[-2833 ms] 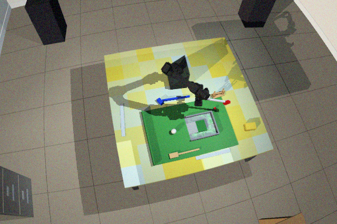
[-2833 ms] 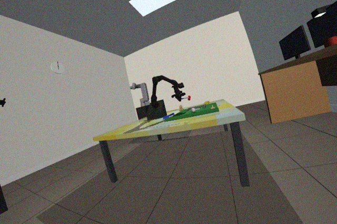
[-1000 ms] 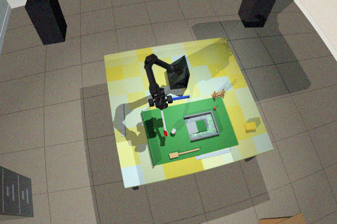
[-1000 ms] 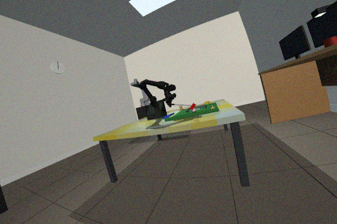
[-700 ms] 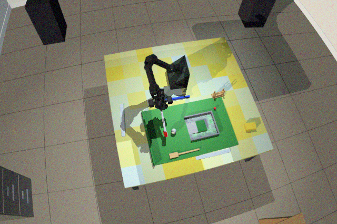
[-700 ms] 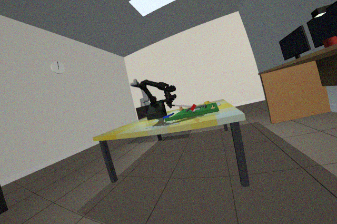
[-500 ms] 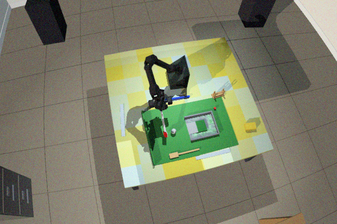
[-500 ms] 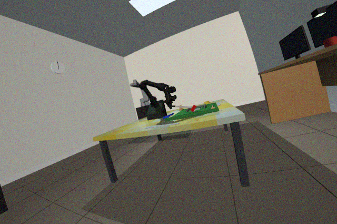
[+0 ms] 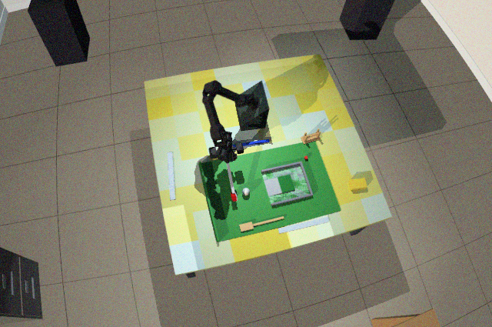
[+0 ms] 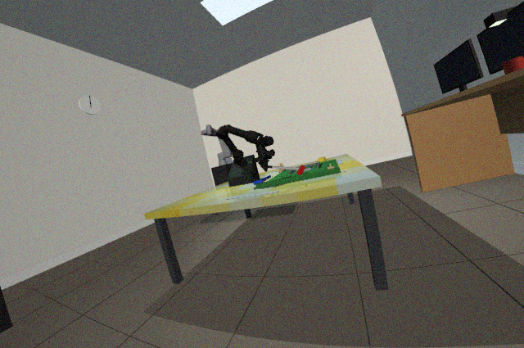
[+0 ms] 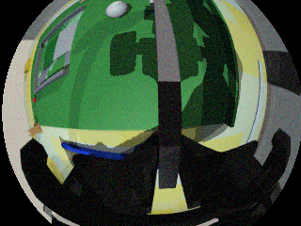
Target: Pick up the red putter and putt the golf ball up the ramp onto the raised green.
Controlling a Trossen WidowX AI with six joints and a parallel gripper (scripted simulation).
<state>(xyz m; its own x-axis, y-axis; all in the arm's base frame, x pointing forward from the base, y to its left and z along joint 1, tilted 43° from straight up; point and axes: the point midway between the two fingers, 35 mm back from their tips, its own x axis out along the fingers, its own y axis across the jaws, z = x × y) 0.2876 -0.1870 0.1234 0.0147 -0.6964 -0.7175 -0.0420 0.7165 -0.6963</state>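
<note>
Your gripper is clamped on the putter by its dark grip, above the edge of the green mat. The shaft reaches out from the fingers over the mat, and its red head is at the far end. Out ahead of your gripper, the ball sits on the mat just beside the head, between it and the ramp. The raised green lies beyond the ramp, without the ball. Near your gripper, a blue bar lies beside the mat.
</note>
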